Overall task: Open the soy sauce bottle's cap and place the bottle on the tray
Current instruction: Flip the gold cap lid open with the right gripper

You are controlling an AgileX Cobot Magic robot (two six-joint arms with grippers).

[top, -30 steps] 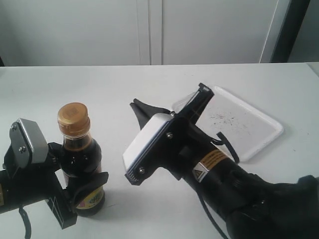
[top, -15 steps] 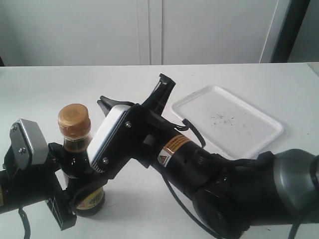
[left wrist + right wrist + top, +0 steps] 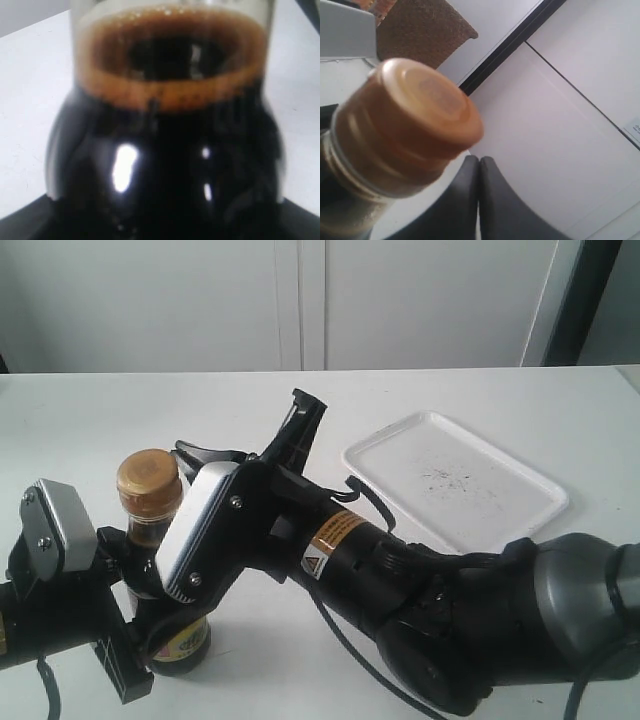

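Lower left, exterior view: left gripper [image 3: 150, 590] clamps upright bottle [image 3: 182, 642] | right gripper [image 3: 303, 406] nearer, fingers together, upper right of cap [image 3: 150, 480]

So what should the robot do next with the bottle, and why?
Probably bring the right gripper the last bit to the cap and catch its lid edge to flip it up. The cap looks shut, the gripper's tips sit close beside it and seem not to touch, and the left gripper holds the soy sauce bottle upright on the table.

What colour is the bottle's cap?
Gold-brown; the cap shows best in the right wrist view.
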